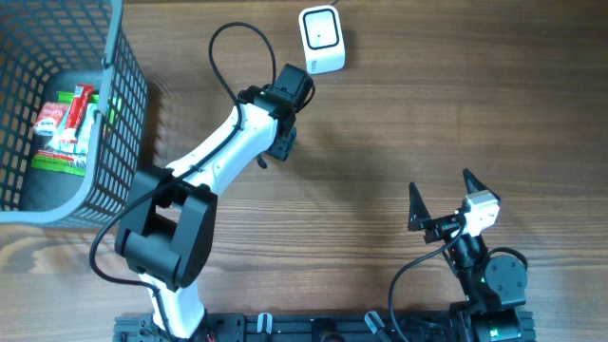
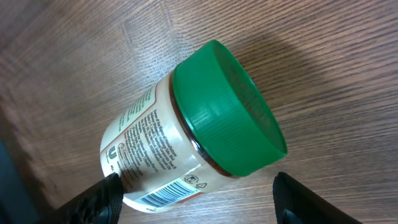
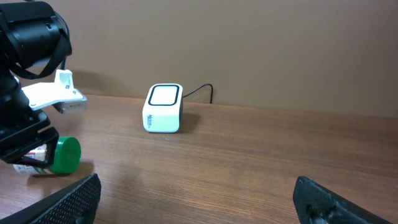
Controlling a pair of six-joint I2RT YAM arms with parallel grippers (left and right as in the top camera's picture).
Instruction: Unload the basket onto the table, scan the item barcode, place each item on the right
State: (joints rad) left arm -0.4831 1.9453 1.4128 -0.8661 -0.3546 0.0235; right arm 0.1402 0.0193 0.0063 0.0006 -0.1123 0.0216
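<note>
Wood tabletop (image 1: 399, 133): the left gripper (image 1: 281, 144) hangs toward the far edge, just short of the scanner (image 1: 321, 38). Its camera shows the jar (image 2: 186, 124) lying between wide jaws, barcode (image 2: 163, 196) sideways, perhaps for a better grip. The right gripper (image 3: 196, 193) sits wide open by the near edge.

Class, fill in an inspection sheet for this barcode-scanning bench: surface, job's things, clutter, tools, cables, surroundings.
Surface: wooden table, no spills seen.
Job's things: green-lidded jar on its side, barcode visible on its label; white scanner at the far edge.
Clutter: grey mesh basket at the left, packets inside.
Tools: left tool open, a finger each side of the jar; right tool open, holding nothing.
Cables: black loop on the left arm; scanner lead behind the scanner; right arm's cable near its base.
Surroundings: plain brown wall.
</note>
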